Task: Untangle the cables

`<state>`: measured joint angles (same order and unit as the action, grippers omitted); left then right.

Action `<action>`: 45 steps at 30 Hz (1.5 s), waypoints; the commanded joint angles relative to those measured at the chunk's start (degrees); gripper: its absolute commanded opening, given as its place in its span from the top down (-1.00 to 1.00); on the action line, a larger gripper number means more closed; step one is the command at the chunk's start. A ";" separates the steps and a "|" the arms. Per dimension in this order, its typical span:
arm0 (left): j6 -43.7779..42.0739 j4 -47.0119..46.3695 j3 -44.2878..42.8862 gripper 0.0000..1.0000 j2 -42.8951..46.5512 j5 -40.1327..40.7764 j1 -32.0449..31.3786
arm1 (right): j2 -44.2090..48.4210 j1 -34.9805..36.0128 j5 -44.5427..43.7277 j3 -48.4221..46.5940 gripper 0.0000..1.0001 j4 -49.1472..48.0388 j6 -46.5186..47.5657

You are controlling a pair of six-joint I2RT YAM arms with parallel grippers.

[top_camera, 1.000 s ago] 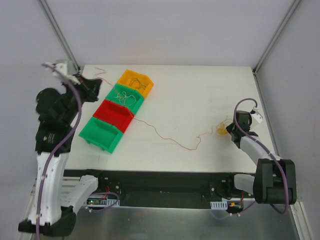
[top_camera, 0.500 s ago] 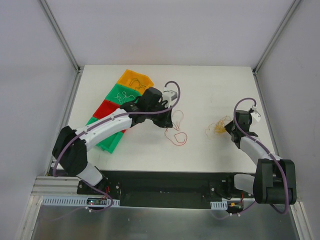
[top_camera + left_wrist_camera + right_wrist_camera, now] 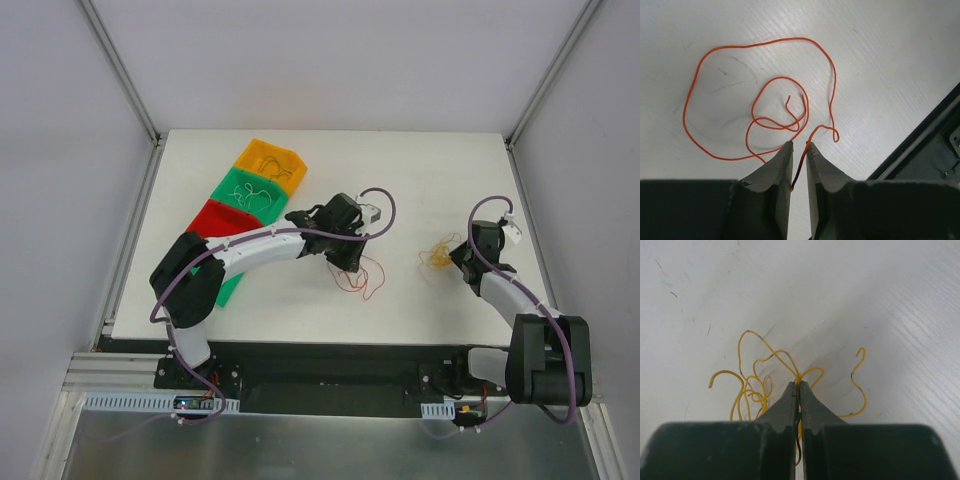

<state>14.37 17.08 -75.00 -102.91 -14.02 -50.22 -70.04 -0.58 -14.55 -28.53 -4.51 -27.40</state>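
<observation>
Left gripper (image 3: 799,146): jaws a narrow slit apart. A thin red-orange looped wire (image 3: 790,39) threads the slit, its coils lying on the white tabletop (image 3: 420,170) just ahead. Right gripper (image 3: 799,385): pinched tight on a thin yellow curly wire clump (image 3: 751,392), strands fanning past the tips.

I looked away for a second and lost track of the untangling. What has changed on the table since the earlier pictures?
The left gripper swung from beside the bins to mid-table, jaws now slightly apart around the red wire. That wire, stretched toward the yellow wire clump before, lies coiled apart from it. Unchanged: the right gripper, shut on that clump; the bins.
</observation>
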 commanded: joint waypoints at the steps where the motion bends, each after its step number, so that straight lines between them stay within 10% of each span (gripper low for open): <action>1: -0.58 2.17 -2.26 0.59 -0.45 6.80 0.12 | -0.27 -0.47 0.13 -0.91 0.99 -1.90 0.33; 14: 6.45 2.34 2.66 -0.62 1.40 12.53 1.87 | -1.41 -0.56 1.36 -1.35 0.99 -1.90 0.24; 26: 9.97 0.32 3.81 -0.95 -2.72 4.54 4.95 | -1.85 -0.91 2.42 -1.61 0.99 -1.90 0.15; 36: 10.24 -0.73 3.19 -0.29 -7.56 3.38 3.37 | -2.47 -1.18 2.59 -1.53 0.99 -2.08 -0.11; 45: 9.45 -1.44 6.00 0.92 -2.48 6.89 2.32 | -2.56 -1.18 2.68 -1.35 0.99 -2.17 -0.11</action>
<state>24.51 15.35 -70.76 -109.73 -9.82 -47.64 -72.82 -1.32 -11.75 -28.58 -4.93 -27.42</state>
